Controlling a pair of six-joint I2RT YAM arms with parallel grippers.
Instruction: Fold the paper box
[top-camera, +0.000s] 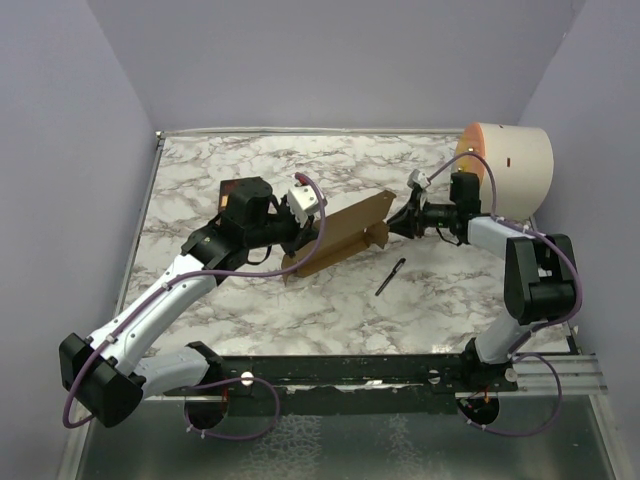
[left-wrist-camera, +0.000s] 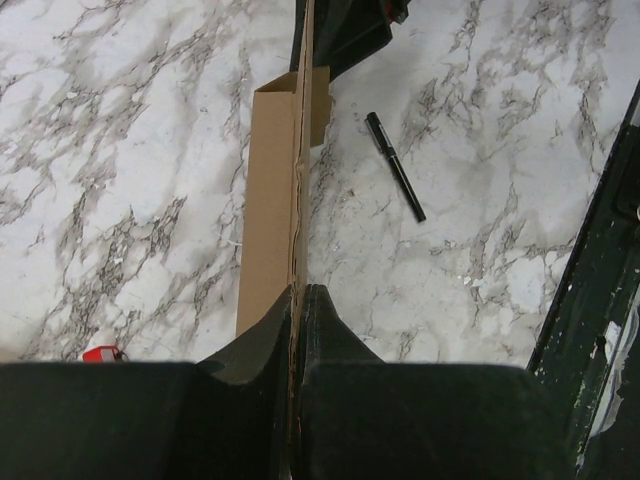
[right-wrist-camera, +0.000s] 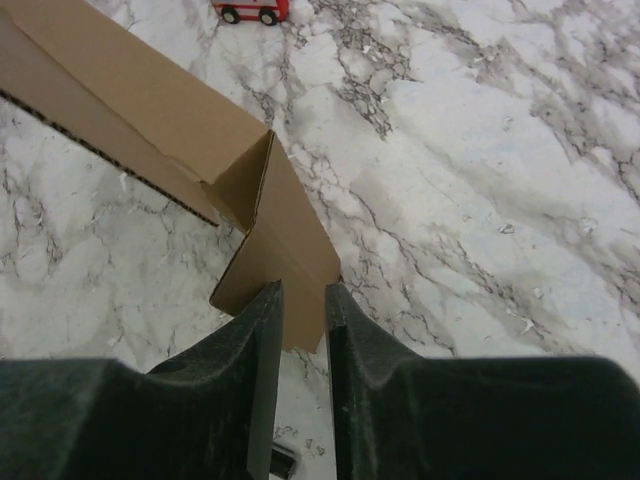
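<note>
At the centre of the marble table (top-camera: 200, 180), the paper box (top-camera: 340, 235) is stood on its long edge, run from 8 o'clock to 2 o'clock. Its 8 o'clock end is pinched between the pressed-together jaws of the left gripper (left-wrist-camera: 298, 290). At the 2 o'clock end a bent flap is met by the right gripper (right-wrist-camera: 303, 290), whose jaws are narrowly parted, the flap's corner seen in the gap. A black pen (top-camera: 390, 277) is seen near the box at 5 o'clock, and a cream cylinder (top-camera: 515, 170) further out at 2 o'clock.
</note>
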